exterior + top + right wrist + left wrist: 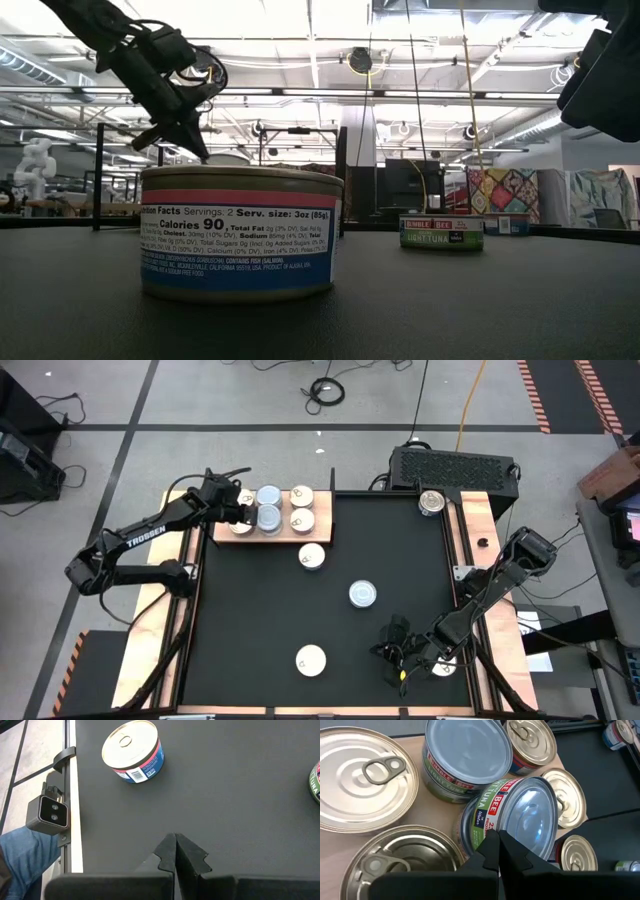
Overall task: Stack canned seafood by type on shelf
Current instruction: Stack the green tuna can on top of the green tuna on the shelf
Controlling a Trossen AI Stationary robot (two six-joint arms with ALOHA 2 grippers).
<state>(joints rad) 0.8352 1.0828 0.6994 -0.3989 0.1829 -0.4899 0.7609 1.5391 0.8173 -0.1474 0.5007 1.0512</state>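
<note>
Black mat (pixel 380 650), black perforated box (pixel 455 465) behind table, small grey camera (pixel 47 813), floor cables (pixel 326 392)

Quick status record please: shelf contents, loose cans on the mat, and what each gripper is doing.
shelf: light wooden board at the mat's far left, about five round tins
tilted tin: green-labelled tuna can leaning on its neighbours
loose on black mat: five tins, four cream-topped, one silvery
left gripper: shut, at the tilted tin
right gripper: shut, above bare mat

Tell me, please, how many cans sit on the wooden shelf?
6 cans show on the shelf: three in its far row, three in its near row; any stacked underneath may be hidden.
</note>
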